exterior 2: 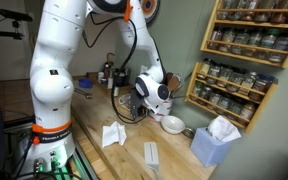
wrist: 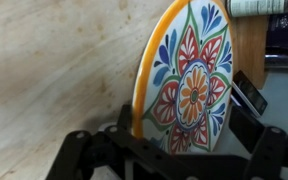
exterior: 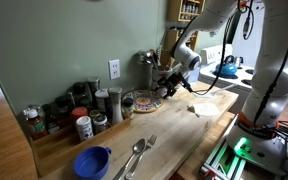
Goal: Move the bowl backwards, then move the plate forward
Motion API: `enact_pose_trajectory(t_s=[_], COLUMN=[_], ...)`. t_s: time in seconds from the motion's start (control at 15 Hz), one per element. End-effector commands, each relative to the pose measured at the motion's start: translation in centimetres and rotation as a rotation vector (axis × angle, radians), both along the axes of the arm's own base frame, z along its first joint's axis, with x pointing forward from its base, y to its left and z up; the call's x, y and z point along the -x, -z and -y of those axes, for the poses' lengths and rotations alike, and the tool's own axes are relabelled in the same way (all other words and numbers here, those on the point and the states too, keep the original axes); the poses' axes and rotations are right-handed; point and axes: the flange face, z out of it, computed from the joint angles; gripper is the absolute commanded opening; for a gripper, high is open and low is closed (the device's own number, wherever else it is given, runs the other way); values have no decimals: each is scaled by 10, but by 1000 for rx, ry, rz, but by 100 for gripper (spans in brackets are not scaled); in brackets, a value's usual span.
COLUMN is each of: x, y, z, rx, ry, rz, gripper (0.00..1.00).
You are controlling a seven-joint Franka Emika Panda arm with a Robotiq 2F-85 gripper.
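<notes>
Here, spread jaws at the plate (wrist: 189, 90).

The white, orange-jointed robot arm (exterior 2: 59, 60) arches over the wooden tabletop (exterior 2: 94, 150) and its dark gripper (exterior 2: 134, 107) hangs low above the wood, jaws too shadowed to read. At its four o'clock sits the small plain white round bowl (exterior 2: 172, 124), and further along that line the pale blue tissue box (exterior 2: 214, 148). Crumpled white paper (exterior 2: 112, 135) lies at seven o'clock, the wooden spice rack of jars (exterior 2: 246, 50) up at two.
</notes>
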Motion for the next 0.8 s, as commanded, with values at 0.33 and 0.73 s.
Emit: enact_pose_trajectory(t_s=[0.33, 0.73], x=[-10, -15], y=[25, 24], z=[-14, -19], rx=[-47, -79], ry=[39, 41], rz=[-3, 27], gripper=[100, 100])
